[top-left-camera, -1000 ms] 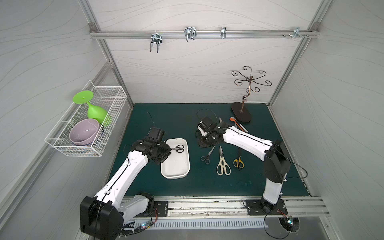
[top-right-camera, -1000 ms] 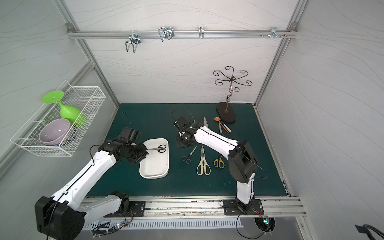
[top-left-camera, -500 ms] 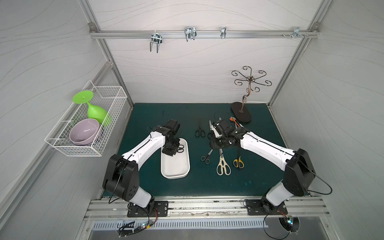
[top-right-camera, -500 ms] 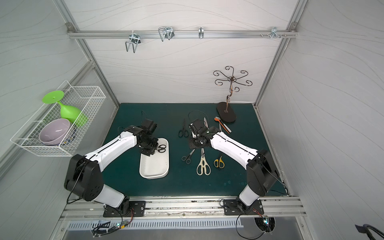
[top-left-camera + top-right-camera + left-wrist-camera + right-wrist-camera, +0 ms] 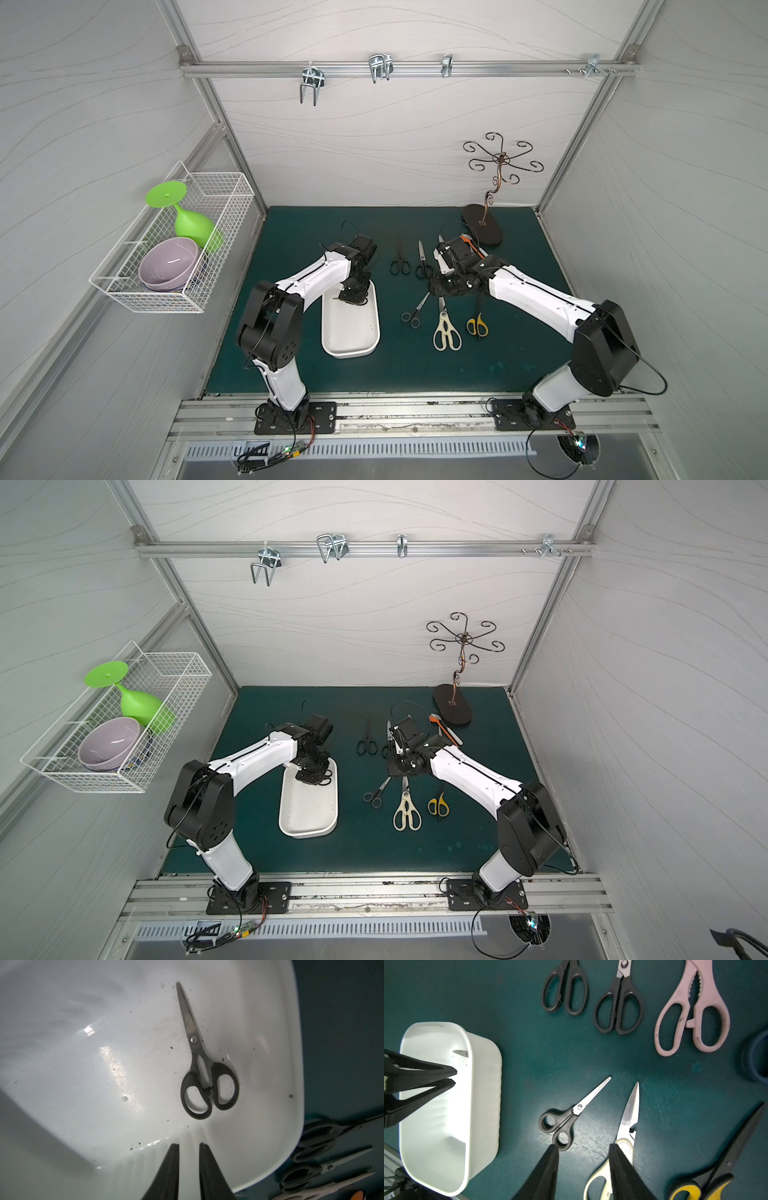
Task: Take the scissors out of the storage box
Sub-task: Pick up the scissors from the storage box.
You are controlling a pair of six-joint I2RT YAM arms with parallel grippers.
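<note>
One black-handled pair of scissors (image 5: 199, 1059) lies flat in the white storage box (image 5: 351, 353), at its far end. My left gripper (image 5: 189, 1145) hangs just above that pair, fingers a narrow gap apart with nothing between them; in both top views it hides most of the pair (image 5: 328, 775). Several other scissors lie on the green mat: two black (image 5: 400, 259), a small black (image 5: 560, 1124), cream (image 5: 445, 328), yellow (image 5: 477, 322), pink (image 5: 691, 1007). My right gripper (image 5: 583, 1147) hovers open above the mat, between the small black and cream pairs.
A wire basket (image 5: 216, 249) with a green goblet and a purple bowl hangs on the left wall. A metal stand (image 5: 484, 224) and an orange spoon (image 5: 446, 729) sit at the back right. The box's rim (image 5: 483, 1084) is left of the laid-out scissors.
My left gripper has moved over the box's far end, above the black pair, its fingers narrowing slightly. The right gripper has shifted right, uncovering two black pairs at the back.
</note>
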